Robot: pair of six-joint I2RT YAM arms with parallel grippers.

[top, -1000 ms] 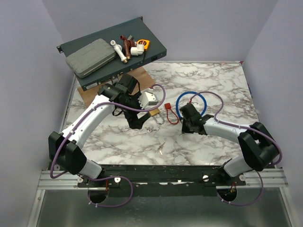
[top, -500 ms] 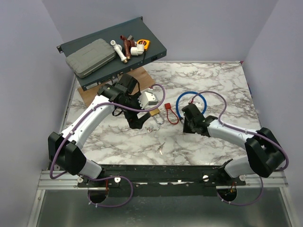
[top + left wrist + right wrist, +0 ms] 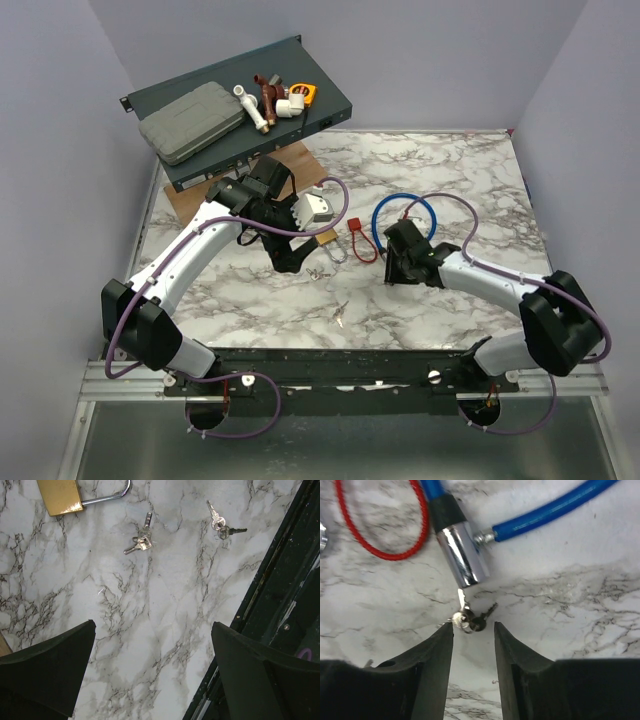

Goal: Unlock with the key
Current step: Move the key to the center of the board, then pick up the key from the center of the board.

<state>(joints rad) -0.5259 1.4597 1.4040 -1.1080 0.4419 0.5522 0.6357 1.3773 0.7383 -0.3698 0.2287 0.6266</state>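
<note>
While our left gripper hangs wide apart, we see right gripper slightly apart, unclamped, key at its 12 o'clock.

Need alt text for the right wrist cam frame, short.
A small bunch of keys lies on the marble table just off the tips of the right end effector, whose dark fingers stand apart. It sits at the silver barrel of a blue cable lock; a red cord loop lies upper left.

The elbow of my right arm now sits farther out toward the near right corner of the counter, and the right hand sits a touch farther right.
</note>
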